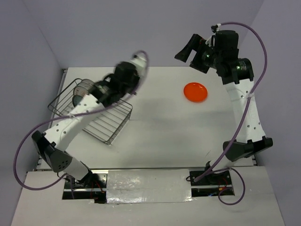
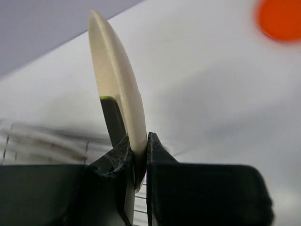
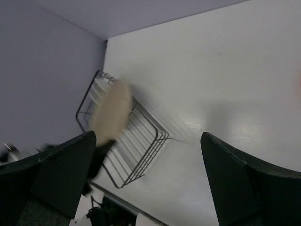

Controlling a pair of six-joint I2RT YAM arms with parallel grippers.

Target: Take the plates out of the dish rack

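My left gripper (image 1: 133,70) is shut on the rim of a cream plate (image 1: 141,58), held above the far right corner of the dish rack (image 1: 94,113) and blurred by motion. In the left wrist view the cream plate (image 2: 117,89) stands edge-on with a dark patch (image 2: 112,121) on it, pinched between the fingers of the left gripper (image 2: 140,153). More plates (image 1: 81,92) stand upright at the rack's far left end. An orange plate (image 1: 195,92) lies flat on the table at the right. My right gripper (image 1: 192,57) hangs open and empty, high above the table's far edge.
The rack (image 3: 136,141) sits on the left of the white table (image 1: 160,127), close to the left wall. The right wrist view looks down between the wide-spread fingers of the right gripper (image 3: 148,174) onto the rack and the blurred cream plate (image 3: 113,113). Walls close the back and both sides.
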